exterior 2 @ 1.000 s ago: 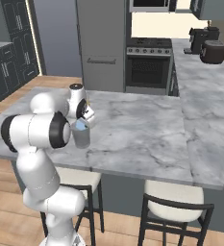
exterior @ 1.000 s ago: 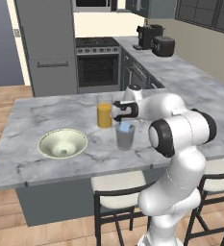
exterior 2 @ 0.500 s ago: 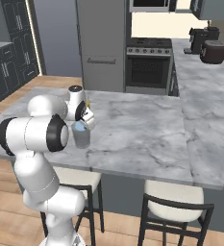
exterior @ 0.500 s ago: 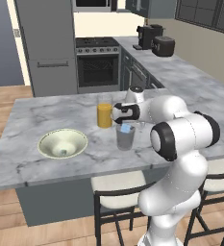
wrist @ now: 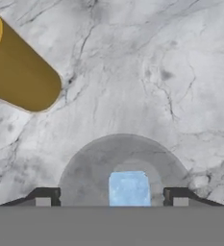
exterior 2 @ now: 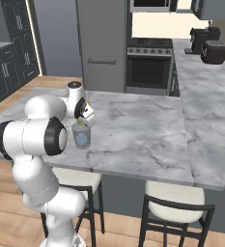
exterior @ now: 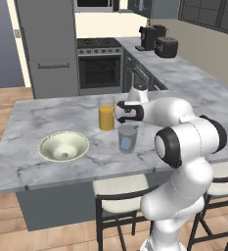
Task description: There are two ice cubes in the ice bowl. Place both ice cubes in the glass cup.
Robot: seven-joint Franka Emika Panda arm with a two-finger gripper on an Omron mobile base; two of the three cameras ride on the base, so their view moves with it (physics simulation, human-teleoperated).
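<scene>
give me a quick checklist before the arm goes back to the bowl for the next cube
1. Tool open, holding nothing: ok, tips spread either side of the cube.
2. First ice cube in the glass cup: ok.
3. Glass cup upright: ok.
4. Second cube in the ice bowl: cannot tell, only a small speck shows.
5. Orange glass clear of the way to the bowl: not ok, it stands close beside the tool.

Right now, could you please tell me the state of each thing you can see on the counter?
gripper: open, above the glass cup.
glass cup: upright, one ice cube inside.
ice cube in cup: released, apart from both fingertips.
ice bowl: upright, one small cube left in it.
juice glass: upright, orange liquid inside.
</scene>
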